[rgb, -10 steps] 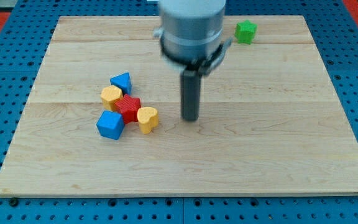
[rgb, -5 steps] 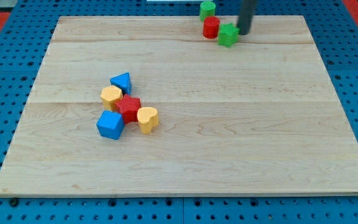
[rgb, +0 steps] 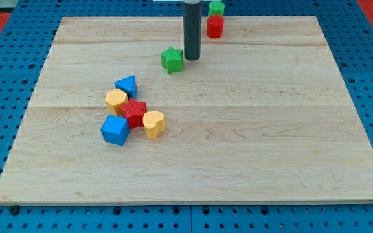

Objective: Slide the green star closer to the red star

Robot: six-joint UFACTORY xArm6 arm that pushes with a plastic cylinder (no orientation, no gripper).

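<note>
Camera view: my tip point(rgb: 192, 58) rests on the wooden surface point(rgb: 271, 142) just to the view's right of the green star point(rgb: 171, 59), touching it or very nearly so. There is no claw on this arm, only the straight dark rod, so nothing spreads or pinches; contact comes from the rod's side alone.

The green star lies in the upper middle of the surface, well apart from the red star point(rgb: 134, 112), which sits down and to the view's left inside a tight cluster. A blue block point(rgb: 127, 85) stands at the cluster's top, an orange block point(rgb: 116, 99) touches the red star on its upper left, a blue cube point(rgb: 115, 129) on its lower left, and a yellow heart point(rgb: 153, 123) on its right. A red cylinder point(rgb: 214, 26) and a green block point(rgb: 216, 8) stand at the view's top edge, clear of the route.

The green star looks small, light and rigid, likely to glide easily on smooth wood. Its points give an uneven face, so an off-centre shove would probably spin it or let it slip past the rod. The best place to press seems to be its upper right side, in line with the red star. A gentle approach should keep the cluster from scattering.
</note>
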